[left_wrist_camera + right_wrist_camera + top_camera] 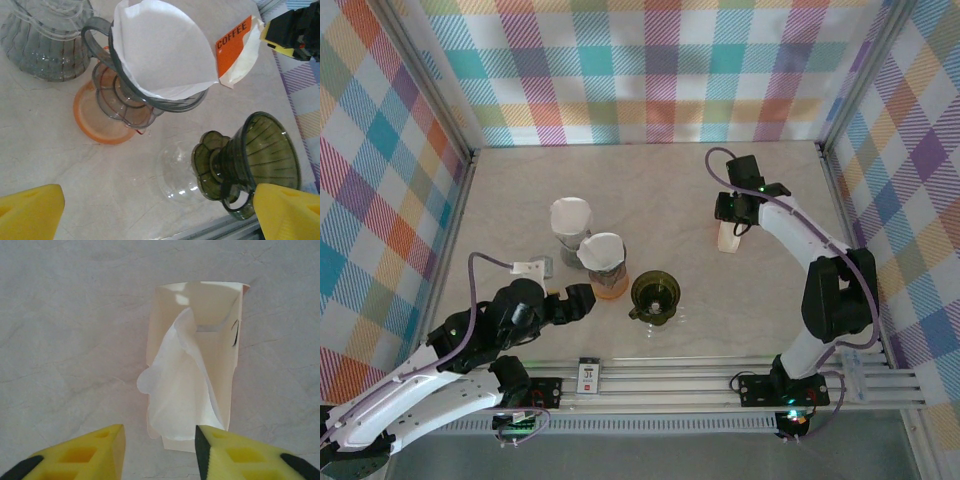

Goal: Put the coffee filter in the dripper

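I'm moving my right hand point(160, 452) half-open above the coffee filter point(175, 390) to draw it from its box point(200, 305), not yet around it; my left hand point(160, 212) is hovering empty, wide open.

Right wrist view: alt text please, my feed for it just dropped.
A white paper coffee filter sticks out of an open cream filter box on the pale marble table. The right claw, its yellow fingers apart, hovers at the filter's near end.

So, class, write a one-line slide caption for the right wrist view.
White coffee filter poking from its cream box on the pale table, the right gripper, jaws apart, at its near end.
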